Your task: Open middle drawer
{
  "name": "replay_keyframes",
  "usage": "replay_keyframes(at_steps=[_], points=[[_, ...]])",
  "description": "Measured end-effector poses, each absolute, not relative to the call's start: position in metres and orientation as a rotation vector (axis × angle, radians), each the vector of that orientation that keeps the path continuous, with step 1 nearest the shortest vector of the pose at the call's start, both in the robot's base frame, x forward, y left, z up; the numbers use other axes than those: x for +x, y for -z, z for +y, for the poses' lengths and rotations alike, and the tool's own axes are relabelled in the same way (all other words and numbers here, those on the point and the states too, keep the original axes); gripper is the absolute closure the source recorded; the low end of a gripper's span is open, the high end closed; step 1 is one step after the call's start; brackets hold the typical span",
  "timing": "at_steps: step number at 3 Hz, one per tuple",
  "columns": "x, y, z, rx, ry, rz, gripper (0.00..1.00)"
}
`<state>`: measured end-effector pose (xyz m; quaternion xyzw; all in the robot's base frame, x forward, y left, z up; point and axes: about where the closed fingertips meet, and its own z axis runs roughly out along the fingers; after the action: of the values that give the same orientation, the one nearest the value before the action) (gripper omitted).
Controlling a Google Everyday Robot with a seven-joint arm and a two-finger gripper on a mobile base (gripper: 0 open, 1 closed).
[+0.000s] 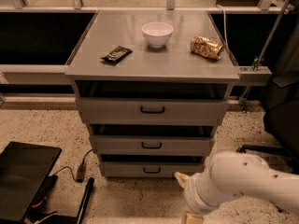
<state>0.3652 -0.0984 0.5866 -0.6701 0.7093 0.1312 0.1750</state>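
The grey cabinet (93,69) has three drawers. The middle drawer (187,146) is wide and shallow, and its small black bar handle (151,145) sits at front centre. Its front lines up with the drawers above and below. My gripper (183,196) is low at the bottom right, in front of the lowest drawer (121,169) and below and right of the middle handle. It touches nothing. Its cream fingers (179,177) are spread apart and empty, and the lower one is cut off by the picture's edge. The white arm (243,181) comes in from the right.
On the cabinet top stand a white bowl (157,33), a dark snack packet (116,54) and a crumpled gold bag (206,46). A black case (23,171) and a cable (77,171) lie on the speckled floor at left. A dark chair (282,120) stands at right.
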Motion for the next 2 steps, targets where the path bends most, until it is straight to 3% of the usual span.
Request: replay_keyframes(at_steps=[2], points=[[0.3581, -0.5620, -0.0916, -1.973, -0.315, 2.006, 0.00]])
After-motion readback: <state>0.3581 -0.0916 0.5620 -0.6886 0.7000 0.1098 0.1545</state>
